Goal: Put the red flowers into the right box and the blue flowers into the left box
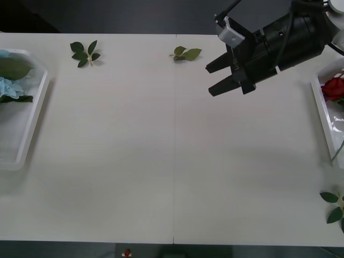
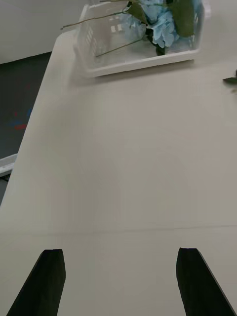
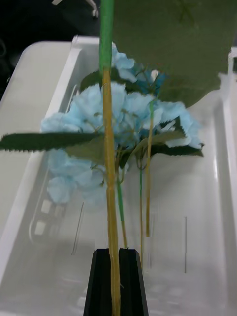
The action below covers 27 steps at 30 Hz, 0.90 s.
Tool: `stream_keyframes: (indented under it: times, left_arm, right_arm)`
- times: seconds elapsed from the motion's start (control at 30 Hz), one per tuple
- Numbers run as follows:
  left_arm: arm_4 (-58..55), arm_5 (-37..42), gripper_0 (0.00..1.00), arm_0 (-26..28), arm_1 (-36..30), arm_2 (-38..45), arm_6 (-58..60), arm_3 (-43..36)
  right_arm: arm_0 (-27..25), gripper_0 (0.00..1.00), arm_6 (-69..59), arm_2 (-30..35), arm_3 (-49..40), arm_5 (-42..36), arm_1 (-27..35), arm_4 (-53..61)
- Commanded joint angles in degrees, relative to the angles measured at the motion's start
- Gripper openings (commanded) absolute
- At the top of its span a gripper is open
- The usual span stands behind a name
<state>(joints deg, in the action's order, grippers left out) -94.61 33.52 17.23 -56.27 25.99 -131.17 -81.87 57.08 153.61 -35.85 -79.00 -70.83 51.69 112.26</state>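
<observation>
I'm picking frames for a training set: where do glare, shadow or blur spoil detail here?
Front view: the right tool casts no sharp shadow; the right box shows bright glare inside. Left wrist view: the close stem between the left tool fingers is fairly crisp, and the blue flowers look softer. Right wrist view: evenly lit, slightly hazy.

blue flowers [image 3: 123,123]: heaped in left box [image 1: 33,115] | red flowers [image 1: 333,88]: in right box [image 1: 321,107]

1. No legible text, label, brand, number or sign appears on any surface in the front view, the right wrist view or the left wrist view.
</observation>
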Motion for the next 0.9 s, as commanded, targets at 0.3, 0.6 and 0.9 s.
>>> stream_keyframes:
  times: [0.3, 0.6, 0.9]
  left_arm:
    - [1.2, -0.4, 0.00, -4.9, -2.6, -5.3, 0.7, 11.2]
    - [0.1, -0.4, 0.13, -5.2, -2.7, -5.6, -0.1, 10.8]
    - [-4.1, 3.1, 0.89, -5.2, -2.8, -5.4, -1.3, 8.9]
  right_arm:
    - [2.2, 0.65, 1.4, -1.7, -2.8, 3.7, 0.2, -7.4]
    - [1.0, 0.65, 1.4, -4.8, -4.9, 7.4, 2.1, -7.4]
    - [1.0, 0.65, 1.4, -5.7, -5.1, 7.6, 3.2, -5.2]
